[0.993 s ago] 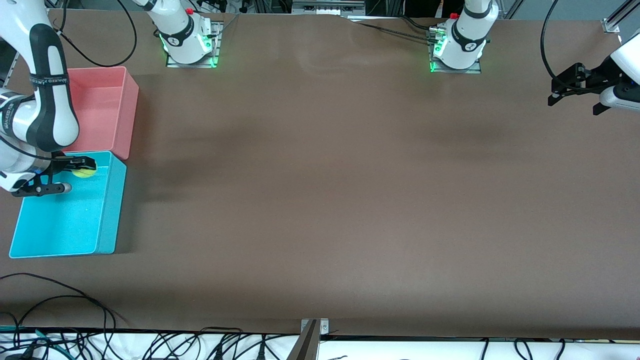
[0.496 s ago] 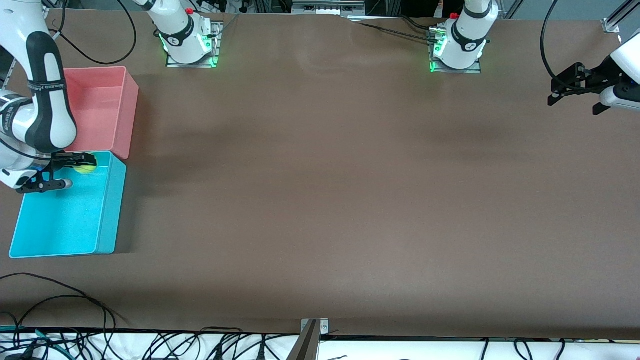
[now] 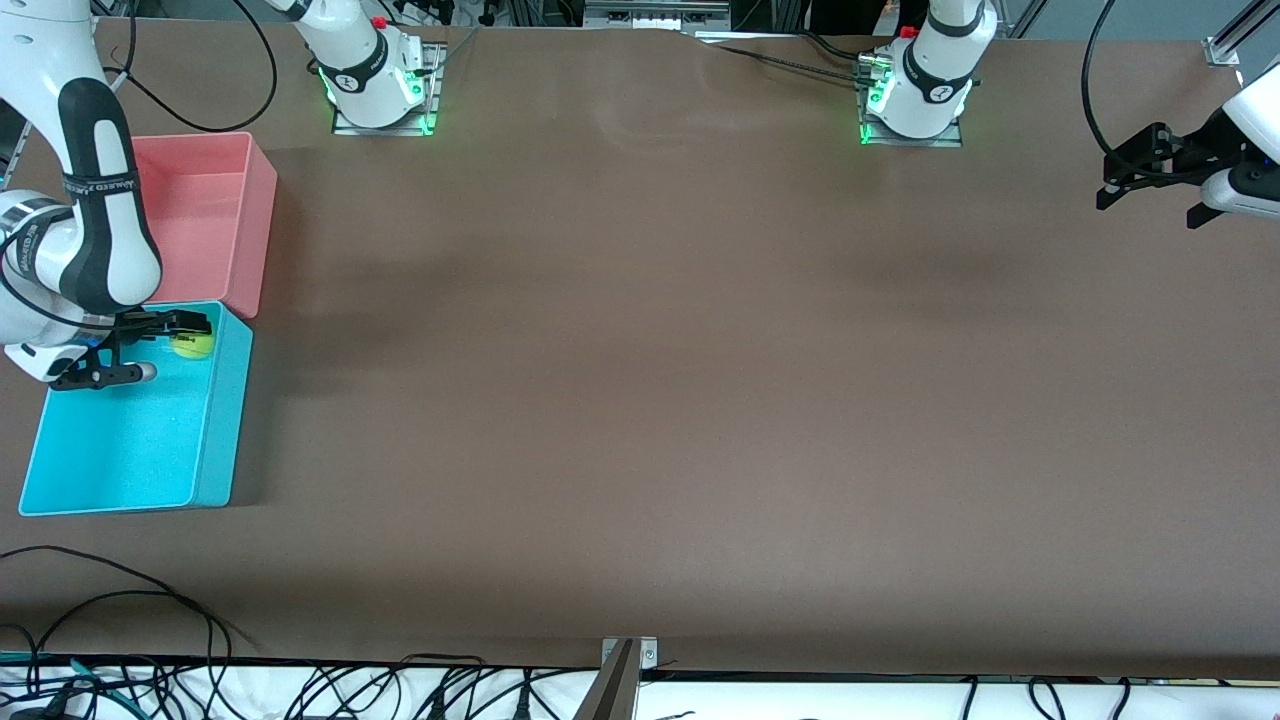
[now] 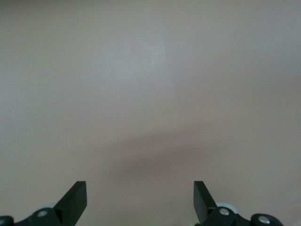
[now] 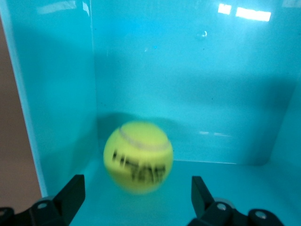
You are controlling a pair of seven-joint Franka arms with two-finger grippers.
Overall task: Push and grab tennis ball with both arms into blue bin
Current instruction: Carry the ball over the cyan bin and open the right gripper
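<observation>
Front view: right gripper [image 3: 150, 347] spread wide over the blue bin [image 3: 225, 420], tennis ball [image 3: 192, 344] inside, seemingly ungripped; left gripper [image 3: 1150, 190] waits at its table end | left wrist: jaws wide, empty | right wrist: ball [image 5: 138, 157] loose between parted fingers [image 5: 70, 194], near bin corner.

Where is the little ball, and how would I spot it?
Find the two bins at the right arm's end of the table: the blue bin sits nearer the camera than the pink bin. The tennis ball lies inside it, small, fuzzy, yellow-green.
</observation>
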